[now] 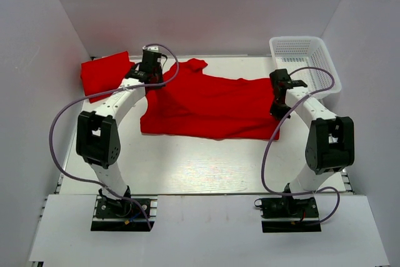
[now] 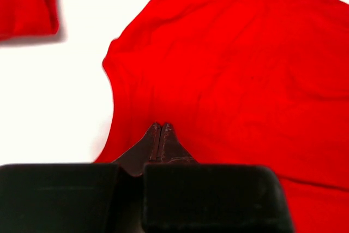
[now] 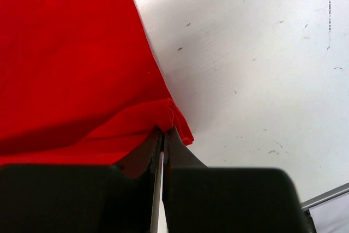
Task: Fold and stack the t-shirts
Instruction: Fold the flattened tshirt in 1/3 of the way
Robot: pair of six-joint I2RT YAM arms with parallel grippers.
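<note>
Top external: both grippers closed at opposite ends of the shirt

One red shirt [image 1: 212,107] lies spread flat on the table [image 1: 206,161]. A folded shirt [image 1: 105,74] sits just off its far left end, and a basket [image 1: 299,39] stands off its far right end.

The right gripper [image 3: 162,132] has its jaws pressed together on the shirt's right edge, with only a thin fold of hem caught at the tips. The left gripper [image 2: 161,126] is also fully closed, at the shirt's left edge below the sleeve. Whether it holds any cloth cannot be told.

Risks:
- The slim right pinch could slip out once the cloth comes under tension.
- If the left jaws hold nothing, only one end would rise and the fold would come out skewed.
- A sweep toward the left end could drag or nudge the folded shirt.

No brand, label or writing can be read anywhere.
</note>
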